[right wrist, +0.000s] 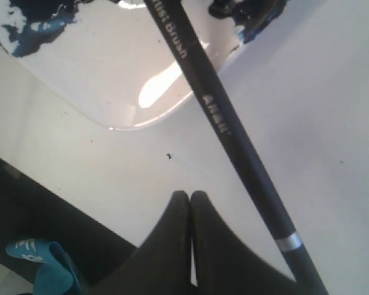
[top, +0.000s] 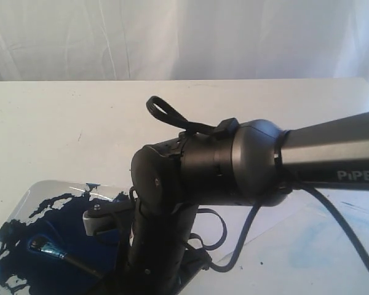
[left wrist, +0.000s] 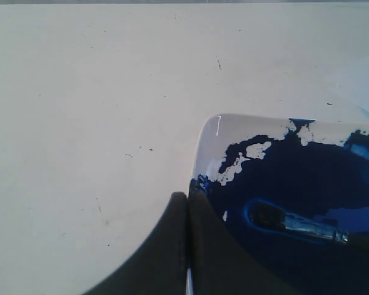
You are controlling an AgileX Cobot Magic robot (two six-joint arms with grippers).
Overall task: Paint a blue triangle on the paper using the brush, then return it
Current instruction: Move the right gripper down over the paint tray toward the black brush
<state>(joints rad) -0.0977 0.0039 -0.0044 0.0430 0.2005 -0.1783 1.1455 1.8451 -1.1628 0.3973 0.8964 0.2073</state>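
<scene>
Left gripper [left wrist: 188, 203] and right gripper [right wrist: 189, 198] both pressed together, empty; brush [right wrist: 224, 126] rests across tray [right wrist: 98, 74] rim. A clumsy grab could roll it, flicking paint [left wrist: 307, 178].

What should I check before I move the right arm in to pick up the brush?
1. Brush position: ok. The brush lies with its tip in the paint tray.
2. Handle free: ok. The handle crosses the tray rim onto the table; nothing lies on it.
3. Right gripper ready to grasp: not ok. The right gripper is shut and empty beside the handle; open it first.
4. Left gripper clear: ok. The left gripper is shut and empty near the tray's corner, apart from the brush.
5. Blue triangle on the paper: cannot tell. The right arm hides much of it; only pale smears show.
</scene>
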